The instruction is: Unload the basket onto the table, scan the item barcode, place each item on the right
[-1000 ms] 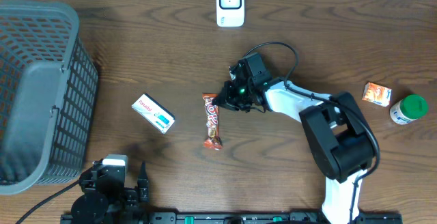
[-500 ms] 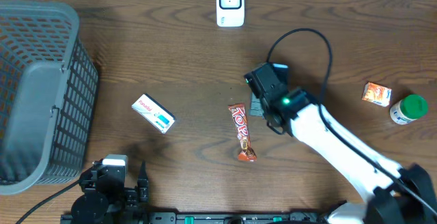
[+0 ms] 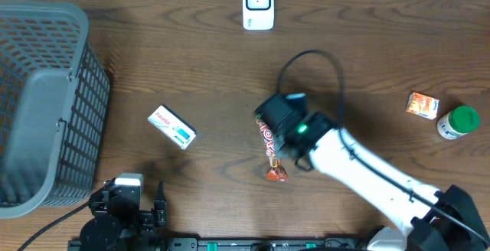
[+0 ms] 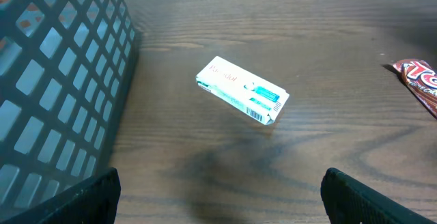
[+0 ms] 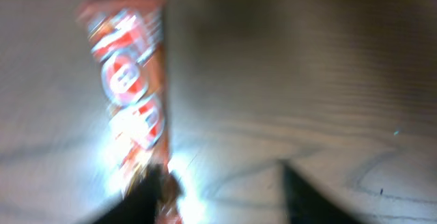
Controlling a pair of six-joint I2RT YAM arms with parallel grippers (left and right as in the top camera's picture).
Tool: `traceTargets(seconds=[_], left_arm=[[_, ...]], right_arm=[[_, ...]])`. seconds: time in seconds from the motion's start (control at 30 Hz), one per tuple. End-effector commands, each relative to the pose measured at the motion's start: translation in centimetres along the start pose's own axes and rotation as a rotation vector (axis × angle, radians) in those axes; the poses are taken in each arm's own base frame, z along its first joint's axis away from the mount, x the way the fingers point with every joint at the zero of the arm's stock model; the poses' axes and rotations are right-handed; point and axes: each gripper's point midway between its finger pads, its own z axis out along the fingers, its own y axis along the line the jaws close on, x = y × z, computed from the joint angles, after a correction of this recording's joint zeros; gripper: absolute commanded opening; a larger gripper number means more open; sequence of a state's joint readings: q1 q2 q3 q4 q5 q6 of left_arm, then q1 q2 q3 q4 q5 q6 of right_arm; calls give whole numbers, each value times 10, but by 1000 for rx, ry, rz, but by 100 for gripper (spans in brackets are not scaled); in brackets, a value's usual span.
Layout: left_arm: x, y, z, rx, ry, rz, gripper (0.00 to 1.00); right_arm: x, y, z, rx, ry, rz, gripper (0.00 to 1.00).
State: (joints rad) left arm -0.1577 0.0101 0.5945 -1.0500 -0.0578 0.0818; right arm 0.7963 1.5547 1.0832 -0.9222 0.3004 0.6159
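Because the barcode scanner (image 3: 258,4) stands well apart at the table's far edge, the candy bar (image 3: 272,159) mid-table needs carrying; the right gripper (image 5: 227,195) hovers over it, parted and empty, while the left gripper (image 4: 222,197) idles wide.

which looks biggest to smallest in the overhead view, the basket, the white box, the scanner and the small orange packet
1. basket, by far the largest
2. white box and scanner: look about alike, so not ranked
3. orange packet, smallest
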Motion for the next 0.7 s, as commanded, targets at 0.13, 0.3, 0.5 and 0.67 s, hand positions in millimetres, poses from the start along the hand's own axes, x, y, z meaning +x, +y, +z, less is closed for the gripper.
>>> traceTargets(seconds=[0.13,0.3,0.5,0.67], left_arm=[[0,0,0,-1,-3,-4,93],[0,0,0,-1,-3,-4,93],[0,0,0,-1,-3,-4,93],[0,0,0,-1,-3,-4,93]], right_arm=[[23,8,-19,117,-82,-119,99],[36,24,-29,130,-131,-206,99],[59,33,-27,137,-134,-308,98],[69,19,-13,196,-137,-340,92]])
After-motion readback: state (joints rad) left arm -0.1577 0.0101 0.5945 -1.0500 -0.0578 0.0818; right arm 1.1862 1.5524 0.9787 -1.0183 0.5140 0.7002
